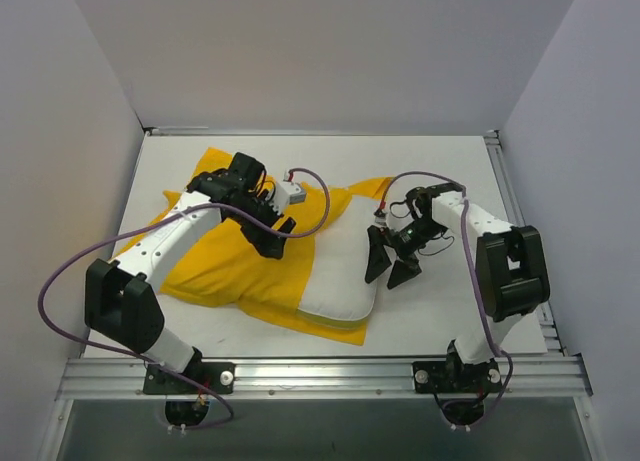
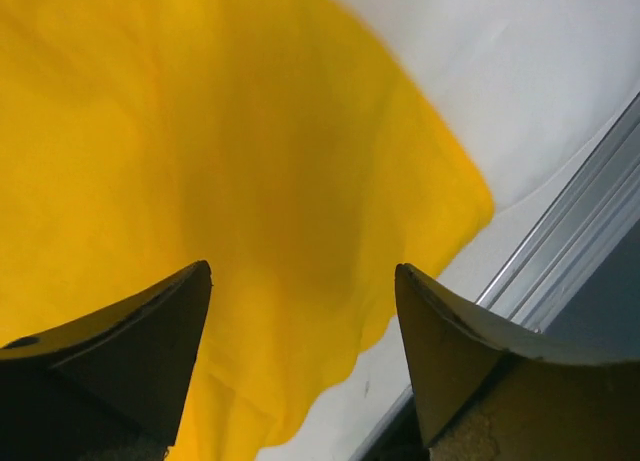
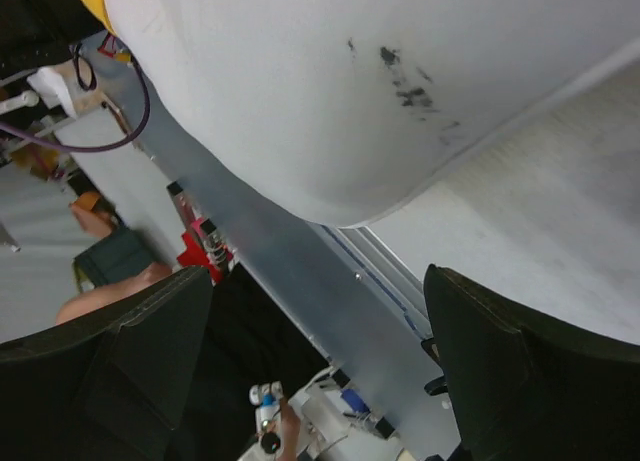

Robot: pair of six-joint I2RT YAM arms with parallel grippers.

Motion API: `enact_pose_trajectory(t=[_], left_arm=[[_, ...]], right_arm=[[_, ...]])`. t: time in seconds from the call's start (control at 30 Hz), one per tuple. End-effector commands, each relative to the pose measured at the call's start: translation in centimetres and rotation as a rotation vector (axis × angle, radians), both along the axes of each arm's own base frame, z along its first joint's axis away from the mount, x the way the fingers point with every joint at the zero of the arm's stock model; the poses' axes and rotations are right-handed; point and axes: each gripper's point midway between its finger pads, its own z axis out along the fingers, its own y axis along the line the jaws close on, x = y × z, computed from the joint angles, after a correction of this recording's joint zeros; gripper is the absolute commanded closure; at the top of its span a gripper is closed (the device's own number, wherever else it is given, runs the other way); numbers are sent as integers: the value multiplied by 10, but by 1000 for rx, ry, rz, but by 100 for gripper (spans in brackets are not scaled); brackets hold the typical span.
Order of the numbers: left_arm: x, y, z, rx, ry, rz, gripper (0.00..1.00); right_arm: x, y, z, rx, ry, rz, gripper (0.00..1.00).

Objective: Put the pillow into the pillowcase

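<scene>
Pillow: soft, white, rectangular, w/ yellow stripe along near edge seam; a few dark smudges on its cover in R wrist view. Pillowcase: bright yellow, crumpled, spread across mid-table, print not visible. Pillow is partly inside the case: its left part is under yellow cloth, its white right end sticks out toward R arm. L gripper has jaws apart above the case, nothing btwn them. R gripper has jaws apart just beside pillow's bare end, holding nothing.
</scene>
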Motion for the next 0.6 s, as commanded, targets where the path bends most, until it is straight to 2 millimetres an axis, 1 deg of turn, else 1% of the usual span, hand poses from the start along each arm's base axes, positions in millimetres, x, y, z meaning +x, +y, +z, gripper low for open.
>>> enact_pose_trajectory(t=[0.0, 0.03, 0.07, 0.1, 0.13, 0.17, 0.2, 0.23, 0.27, 0.3, 0.33, 0.37, 0.4, 0.43, 0.47, 0.5, 0.53, 0.57], left_arm=[[-40, 57, -64, 249, 139, -28, 18], [-42, 58, -74, 261, 151, -33, 22], [-44, 57, -82, 260, 172, -28, 28], [-42, 55, -90, 255, 183, -18, 29], [-29, 46, -101, 238, 174, -5, 32], [-20, 40, -106, 224, 174, 24, 38], [-5, 34, -108, 214, 150, 40, 42], [26, 20, -111, 191, 104, 60, 47], [43, 10, -106, 165, 90, 84, 51], [59, 4, -102, 145, 78, 98, 60], [72, -1, -106, 137, 83, 113, 63], [99, -16, -78, 77, 13, 121, 65], [108, -21, -70, 54, -9, 119, 66], [116, -25, -60, 41, -33, 120, 66], [120, -27, -51, 30, -52, 118, 65], [125, -30, -38, 9, -75, 115, 62], [122, -28, -30, 9, -81, 114, 51], [120, -27, -25, 5, -89, 116, 46]], right_arm=[[-29, 13, 1, 73, 154, 41, 10], [-27, 18, -2, 100, 188, 25, 14], [-24, 21, -5, 110, 196, 11, 18], [-13, 25, -7, 128, 173, 0, 23], [-6, 28, -13, 124, 179, -16, 34], [5, 28, -16, 123, 165, -46, 41], [22, 32, -18, 125, 151, -100, 46], [41, 35, -16, 141, 129, -128, 58], [53, 35, -15, 142, 116, -158, 64], [73, 31, -13, 150, 75, -199, 70], [90, 29, -6, 151, 46, -238, 82], [102, 24, -4, 131, 15, -266, 89], [116, 15, 0, 132, -23, -298, 93], [123, 11, 3, 129, -43, -313, 96], [134, 7, 11, 127, -67, -336, 96], [139, 1, 11, 118, -75, -355, 88], [141, -2, 14, 118, -80, -367, 80], [140, -3, 15, 119, -73, -377, 69]])
